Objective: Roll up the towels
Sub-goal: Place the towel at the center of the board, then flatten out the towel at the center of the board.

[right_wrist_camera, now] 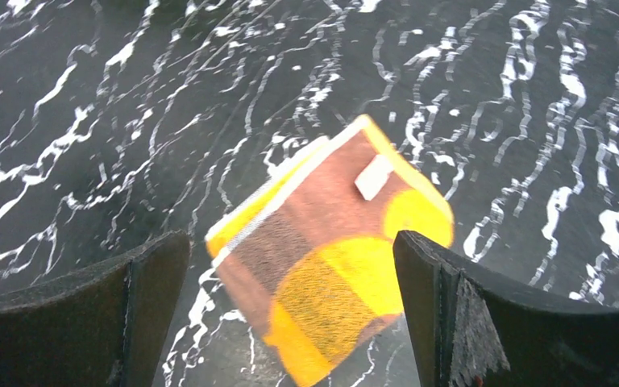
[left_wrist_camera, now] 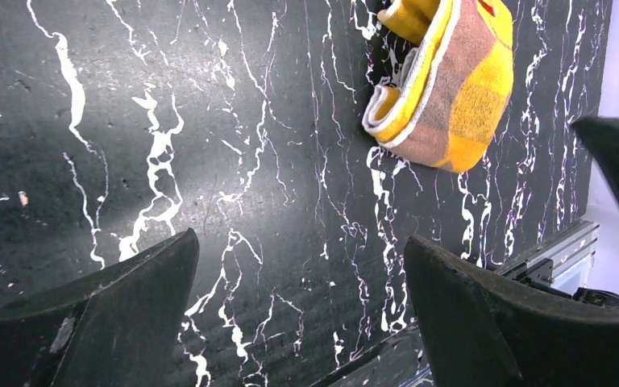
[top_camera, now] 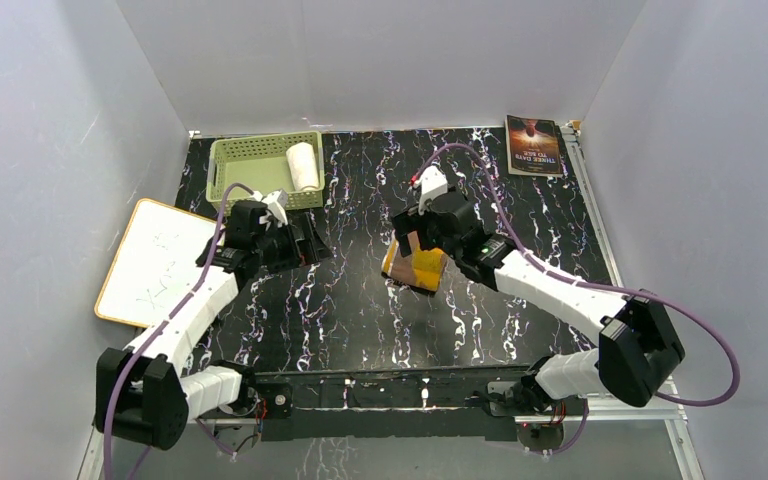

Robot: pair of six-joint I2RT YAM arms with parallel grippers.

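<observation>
Step in hand: the brown towel (top_camera: 416,268) looks folded, not yet rolled. Judging by how things lie, the work is at the point of rolling it up.
Brown towel: lies on the dark marbled table (top_camera: 360,300) just right of centre in the top view. It is a flat folded pad with orange-yellow patches, and its layers show at one end in the left wrist view, upper right of frame.
White towel (top_camera: 303,165): a tidy roll, set at the right end of the green basket (top_camera: 230,165) in the upper left of the top view. That half of the job seems done.
Right claw (top_camera: 412,238): released, with the jaws spread wide. It hangs over the brown towel, which shows between the two fingers in its own camera, touching neither as far as the blurred picture lets me tell.
Left claw (left_wrist_camera: 300,242): released and grasping nothing, with only bare table between its fingers. It sits left of centre in the top view, below the basket.
Next move calls for: lowering the right claw so the fingers straddle the folded towel across its short width, then clenching firmly enough that the layers do not spring loose.
Likely destination: the free space in the basket beside the white roll.
Risk: the towel is only folded, so a pinch on one edge could let it unfold.
</observation>
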